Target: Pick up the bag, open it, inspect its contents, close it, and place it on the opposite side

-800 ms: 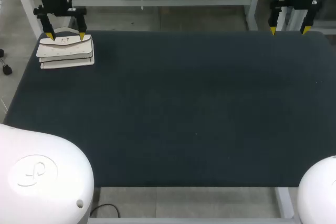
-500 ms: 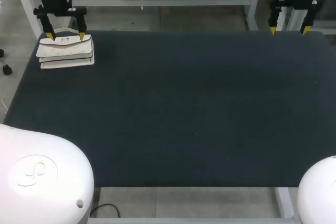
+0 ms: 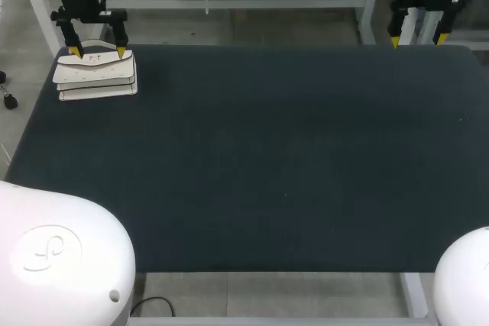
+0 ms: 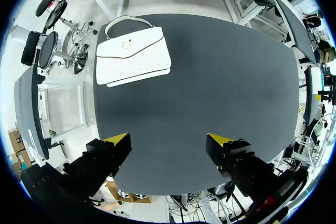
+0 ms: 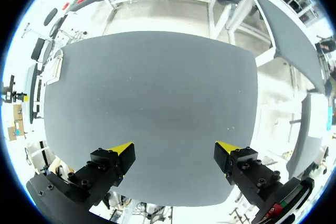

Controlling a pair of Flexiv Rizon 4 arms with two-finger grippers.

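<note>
As we look down from the head camera, the dark table (image 3: 267, 158) fills most of what we see, its long sides running from 9 o'clock to 3 o'clock. On it, in the far corner at about 10 o'clock, lies the white bag (image 3: 97, 75), flat on its side with the flap facing up. Its long axis runs from 9 to 3 o'clock, in line with the table's far edge, and its curved handle points to 12 o'clock, toward that edge.

Our left gripper (image 3: 98, 52) hangs at the bag's handle end, its jaws spread wide, one yellow tip at either side of the handle as seen from above. From the left wrist, the bag (image 4: 134, 56) shows well ahead of the left gripper (image 4: 169, 140) and apart from it, handle on the side away from us, with only bare table between the fingers.

Our right gripper (image 3: 417, 40) sits at the far edge at about 2 o'clock, well apart from the bag. Its jaws are spread too, and from the right wrist we see the right gripper (image 5: 175, 147) holding nothing.
</note>
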